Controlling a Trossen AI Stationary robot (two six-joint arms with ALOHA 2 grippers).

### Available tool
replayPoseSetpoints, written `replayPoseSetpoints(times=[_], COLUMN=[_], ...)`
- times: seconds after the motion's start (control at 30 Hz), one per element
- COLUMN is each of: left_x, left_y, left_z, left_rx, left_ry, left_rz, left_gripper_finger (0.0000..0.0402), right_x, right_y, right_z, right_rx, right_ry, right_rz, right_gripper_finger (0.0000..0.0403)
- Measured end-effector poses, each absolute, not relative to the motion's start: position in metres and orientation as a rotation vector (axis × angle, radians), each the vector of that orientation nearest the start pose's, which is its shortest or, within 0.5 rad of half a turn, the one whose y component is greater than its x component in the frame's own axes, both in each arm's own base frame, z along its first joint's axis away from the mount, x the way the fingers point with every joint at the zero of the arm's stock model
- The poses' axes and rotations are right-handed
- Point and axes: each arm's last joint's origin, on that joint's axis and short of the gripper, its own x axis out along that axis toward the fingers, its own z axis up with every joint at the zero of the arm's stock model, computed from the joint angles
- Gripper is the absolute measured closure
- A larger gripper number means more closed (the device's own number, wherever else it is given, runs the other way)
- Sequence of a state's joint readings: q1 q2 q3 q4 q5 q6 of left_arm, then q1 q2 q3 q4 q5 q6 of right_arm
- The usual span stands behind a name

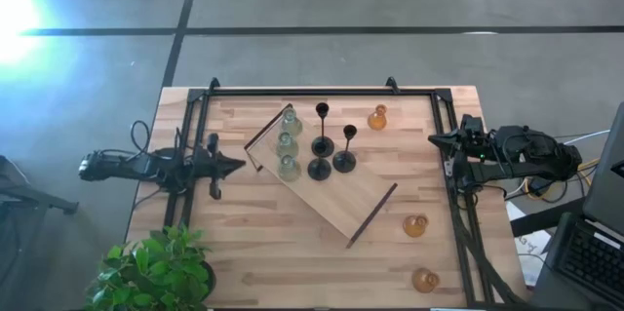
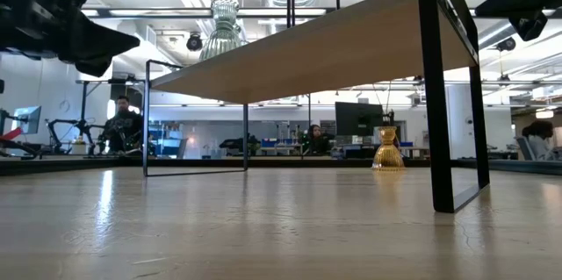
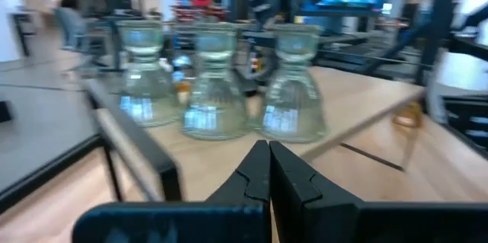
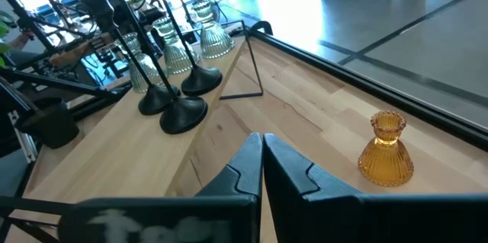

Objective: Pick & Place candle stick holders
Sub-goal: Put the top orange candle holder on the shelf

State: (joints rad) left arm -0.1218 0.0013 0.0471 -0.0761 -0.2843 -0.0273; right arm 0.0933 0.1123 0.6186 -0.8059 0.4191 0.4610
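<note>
right gripper (image 1: pixel 436 139): sitting clenched, empty, at the table's right edge
left gripper (image 1: pixel 237 165): clenched, empty
nearest amber holder (image 1: pixel 377 117): standing upright on the table, off the wooden board (image 1: pixel 361 199), ahead of the right gripper, slightly to one side
nearer arm: right

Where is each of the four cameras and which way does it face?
High view: above the table, looking straight down on the raised wooden board with black legs; both arms show, left pincer and right pincer shut.
Low view: at table-top height, looking level under the board into the room; arms hang at the upper corners.
Left wrist view: behind the shut left pincer, facing three pale green ribbed glass holders.
Right wrist view: behind the shut right pincer, facing three black thin-stemmed holders.
Shared: both wrist views show the green holders.
</note>
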Motion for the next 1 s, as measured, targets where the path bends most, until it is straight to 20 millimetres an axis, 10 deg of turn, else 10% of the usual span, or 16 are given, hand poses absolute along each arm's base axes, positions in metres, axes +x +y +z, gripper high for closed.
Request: replayPoseSetpoints(times=[1.0], left_x=[0.0932], left_y=[-0.0003], left_z=[0.1729], left_rx=[0.001], left_ry=[0.016], left_rz=[0.278], left_gripper_finger=[0.0384], right_x=[0.0338], right_y=[-0.0087], right_z=[0.2766], right_rx=[0.377], right_ry=[0.211], right_rz=[-0.384], right_gripper_finger=[0.0394])
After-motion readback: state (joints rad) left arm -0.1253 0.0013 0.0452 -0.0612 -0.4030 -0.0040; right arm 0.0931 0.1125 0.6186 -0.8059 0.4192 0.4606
